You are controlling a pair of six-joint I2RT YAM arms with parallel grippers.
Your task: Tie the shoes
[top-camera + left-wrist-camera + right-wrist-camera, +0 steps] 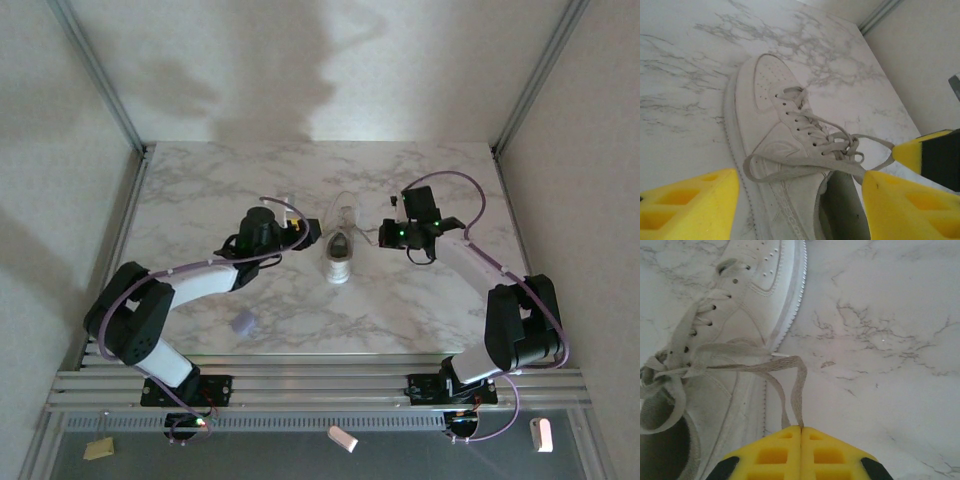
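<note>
The sneaker (339, 258) lies between left tool (306, 231) and right tool (384, 233).

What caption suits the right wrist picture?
Right pincer shut on a lace loop of the white sneaker, marble table beneath.

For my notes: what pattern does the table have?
The table is grey-veined white marble; right wrist view.

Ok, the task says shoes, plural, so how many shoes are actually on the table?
1: a small white low-top sneaker at the middle of the marble table, its thin white lace pinched in the right gripper's shut jaws. Another could be hidden, though unlikely.
</note>
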